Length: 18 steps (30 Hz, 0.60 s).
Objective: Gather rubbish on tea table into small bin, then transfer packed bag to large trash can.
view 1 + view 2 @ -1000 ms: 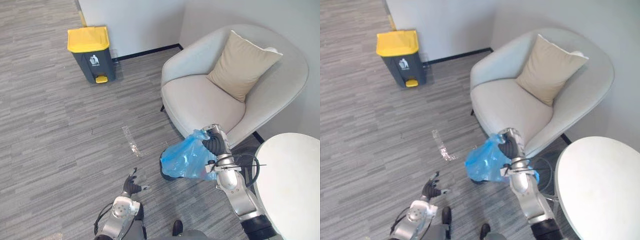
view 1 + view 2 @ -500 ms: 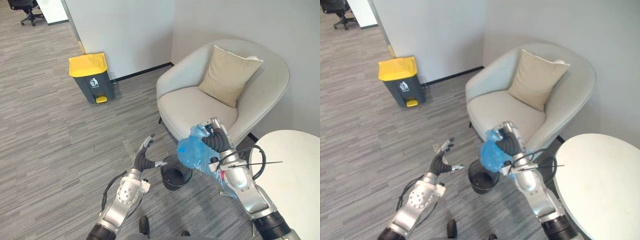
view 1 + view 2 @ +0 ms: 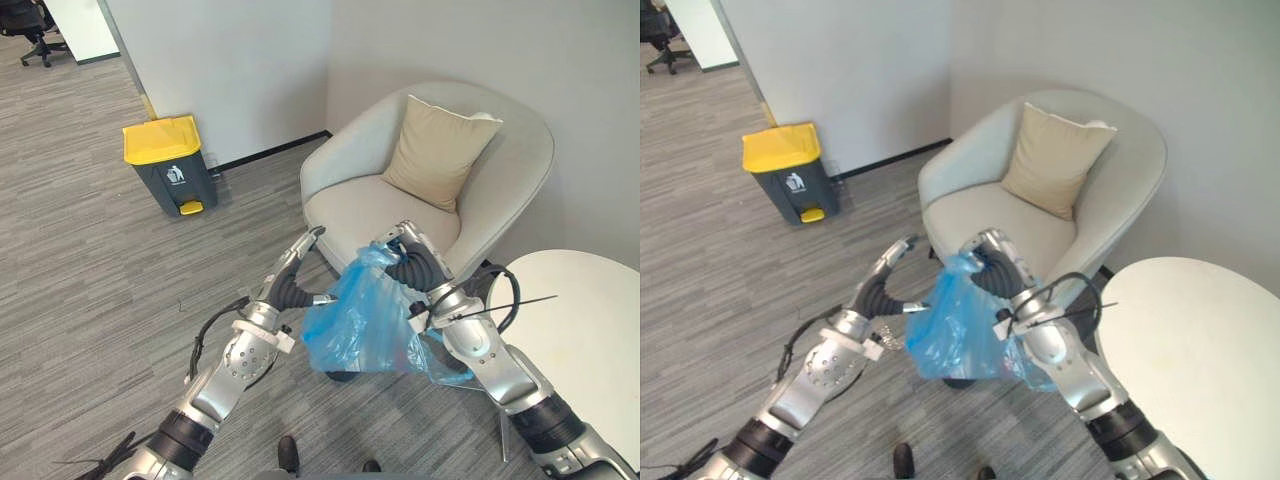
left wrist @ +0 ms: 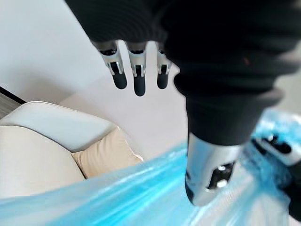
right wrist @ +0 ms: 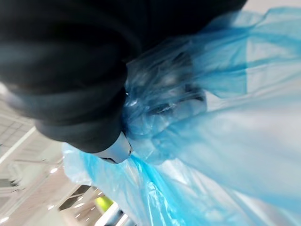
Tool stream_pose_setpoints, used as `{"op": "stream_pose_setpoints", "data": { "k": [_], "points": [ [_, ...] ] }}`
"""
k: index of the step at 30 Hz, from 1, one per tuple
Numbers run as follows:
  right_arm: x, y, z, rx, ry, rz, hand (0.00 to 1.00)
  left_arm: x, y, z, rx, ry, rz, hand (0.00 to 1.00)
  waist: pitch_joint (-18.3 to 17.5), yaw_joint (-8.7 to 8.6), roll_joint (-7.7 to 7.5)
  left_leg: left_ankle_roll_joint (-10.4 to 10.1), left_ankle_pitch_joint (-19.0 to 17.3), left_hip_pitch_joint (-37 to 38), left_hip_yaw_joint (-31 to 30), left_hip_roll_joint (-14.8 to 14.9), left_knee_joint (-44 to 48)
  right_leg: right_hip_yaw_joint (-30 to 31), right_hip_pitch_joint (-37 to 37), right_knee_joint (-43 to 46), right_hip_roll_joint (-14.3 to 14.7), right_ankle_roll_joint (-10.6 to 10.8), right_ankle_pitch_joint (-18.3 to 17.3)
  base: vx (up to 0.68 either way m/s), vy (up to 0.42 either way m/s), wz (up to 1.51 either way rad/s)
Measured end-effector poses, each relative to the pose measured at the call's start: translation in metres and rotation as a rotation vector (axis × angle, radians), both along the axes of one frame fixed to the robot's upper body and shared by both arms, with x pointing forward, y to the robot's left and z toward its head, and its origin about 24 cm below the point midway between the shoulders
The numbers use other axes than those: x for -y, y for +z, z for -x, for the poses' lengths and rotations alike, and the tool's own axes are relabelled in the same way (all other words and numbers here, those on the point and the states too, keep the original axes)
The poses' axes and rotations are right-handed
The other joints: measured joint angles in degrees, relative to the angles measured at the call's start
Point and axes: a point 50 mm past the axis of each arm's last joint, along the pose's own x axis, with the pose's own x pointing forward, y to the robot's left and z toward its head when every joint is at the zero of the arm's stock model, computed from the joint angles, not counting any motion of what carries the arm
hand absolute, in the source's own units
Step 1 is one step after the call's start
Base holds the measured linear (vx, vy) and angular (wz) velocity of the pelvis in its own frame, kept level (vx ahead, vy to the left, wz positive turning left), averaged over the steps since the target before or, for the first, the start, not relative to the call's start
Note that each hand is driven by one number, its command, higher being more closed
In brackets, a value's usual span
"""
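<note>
Now facing a pale armchair (image 3: 385, 205) at twelve o'clock, backing into the corner of the room. Passing a round white tabletop (image 3: 590, 330) at four o'clock, just beside the armchair. Noting the large trash can (image 3: 165, 165), grey with a yellow lid, standing at ten o'clock against the wall, well apart from everything else. Holding the blue bag (image 3: 355, 320) up at the centre, in front of the armchair's seat, hanging puffed and crumpled below its gathered neck. Seeing a beige cushion (image 3: 435, 150) leaning against the armchair's back at one o'clock. Catching just a dark sliver of the small bin (image 3: 342, 377) on the floor at six o'clock of the bag, right under it. Clenching the right hand (image 3: 412, 268) around the bag's bunched neck, fingers curling tight into the plastic. Raising the left hand (image 3: 293, 288) at nine o'clock of the bag, fingers (image 4: 135, 70) stretching straight, thumb apart and reaching to the plastic, gripping nothing.
</note>
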Motion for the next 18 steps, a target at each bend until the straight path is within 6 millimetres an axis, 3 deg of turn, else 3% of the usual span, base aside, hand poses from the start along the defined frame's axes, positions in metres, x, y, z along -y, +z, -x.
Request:
{"op": "stream_pose_setpoints", "data": {
  "k": [9, 18],
  "points": [
    [-0.020, 0.010, -0.002, 0.034, 0.094, 0.024, 1.00, 0.022, -0.032, 0.011, -0.173, -0.147, -0.049, 0.00, -1.20, 0.08, -0.44, 0.23, 0.47, -0.14, -0.09, 0.07, 0.00, 0.04, 0.19, -0.67, -0.04, 0.09, 0.87, 0.00, 0.000, 0.00],
    [-0.040, 0.016, 0.001, 0.031, 0.147, -0.077, 1.00, 0.028, -0.048, 0.012, -0.225, -0.134, -0.079, 0.00, -1.88, 0.38, -1.47, -0.09, 0.59, -0.06, -0.41, 0.23, -0.01, -0.15, 0.74, -1.31, 0.28, 0.06, 1.39, 0.00, 0.000, 0.00]
  ]
}}
